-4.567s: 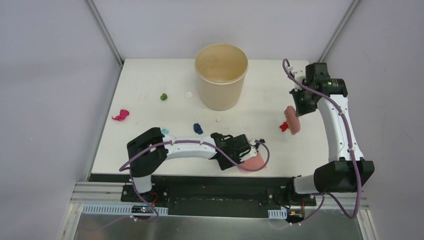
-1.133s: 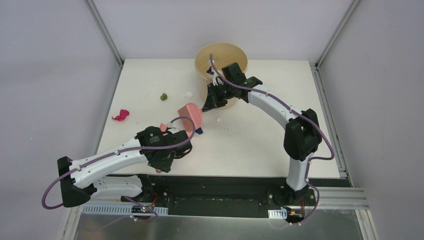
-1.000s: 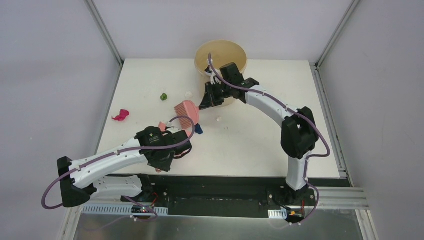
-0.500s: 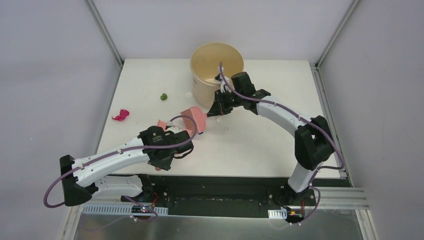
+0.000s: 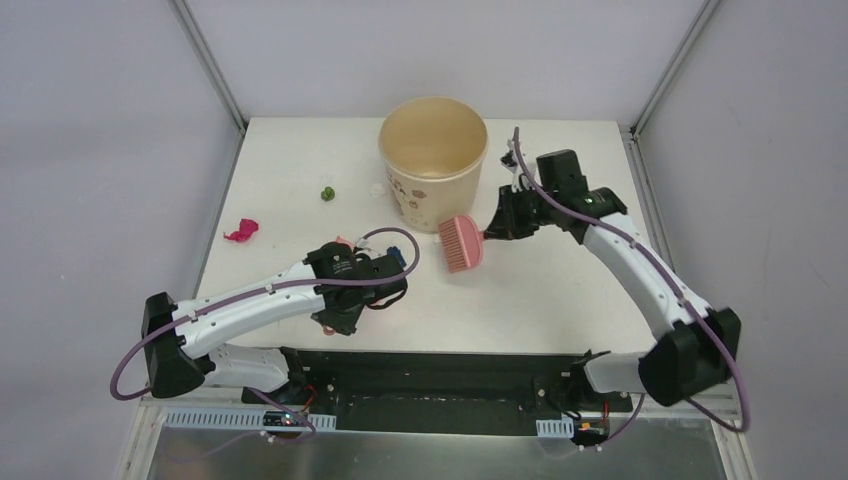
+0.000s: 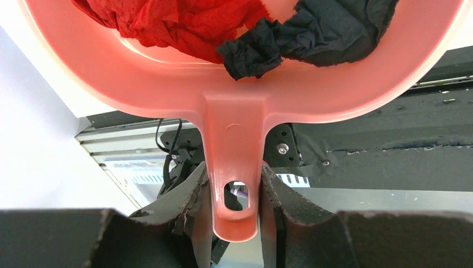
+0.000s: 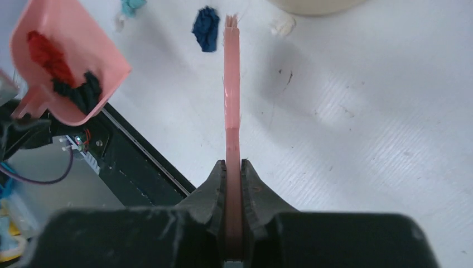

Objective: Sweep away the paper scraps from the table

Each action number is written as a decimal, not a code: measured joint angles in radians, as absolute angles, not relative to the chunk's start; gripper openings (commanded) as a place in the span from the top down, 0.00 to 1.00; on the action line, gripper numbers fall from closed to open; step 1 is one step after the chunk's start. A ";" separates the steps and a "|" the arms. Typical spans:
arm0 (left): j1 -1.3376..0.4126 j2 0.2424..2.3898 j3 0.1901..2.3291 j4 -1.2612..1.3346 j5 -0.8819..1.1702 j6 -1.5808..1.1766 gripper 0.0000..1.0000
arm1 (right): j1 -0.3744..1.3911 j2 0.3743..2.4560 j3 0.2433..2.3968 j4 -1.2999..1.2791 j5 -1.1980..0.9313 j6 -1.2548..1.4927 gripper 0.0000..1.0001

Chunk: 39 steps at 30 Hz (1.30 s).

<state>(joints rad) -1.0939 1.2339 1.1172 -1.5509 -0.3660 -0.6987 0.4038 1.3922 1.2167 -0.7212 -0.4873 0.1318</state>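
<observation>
My left gripper is shut on the handle of the pink dustpan, held near the table's front edge. A red scrap and a black scrap lie in the pan. In the top view my left gripper covers most of the pan. My right gripper is shut on the pink hand brush, in front of the bucket. It shows edge-on in the right wrist view. A blue scrap, a teal scrap and a white scrap lie on the table. Magenta, green and white scraps lie at the left.
A tall beige bucket stands at the back middle of the table. Grey walls close in the back and both sides. A black strip and the arm bases run along the front edge.
My right arm has swung the brush from the bucket's left to its front right. The bucket has shifted and stands upright. My left gripper has carried the dustpan a little to the right.
</observation>
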 measured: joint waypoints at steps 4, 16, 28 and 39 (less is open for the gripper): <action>-1.094 1.208 1.118 -1.540 -0.358 -0.694 1.00 | 0.416 1.235 1.227 -0.748 -0.477 0.035 1.00; -1.094 1.122 1.118 -1.554 -0.329 -0.706 1.00 | 0.622 1.483 1.357 -0.779 -0.395 -0.234 1.00; -1.094 1.079 1.118 -1.571 -0.290 -0.721 1.00 | 0.850 1.538 1.419 -0.634 -0.159 -0.585 1.00; -1.094 1.079 1.118 -1.570 -0.277 -0.723 1.00 | 0.894 1.683 1.413 -0.529 -0.150 -0.605 1.00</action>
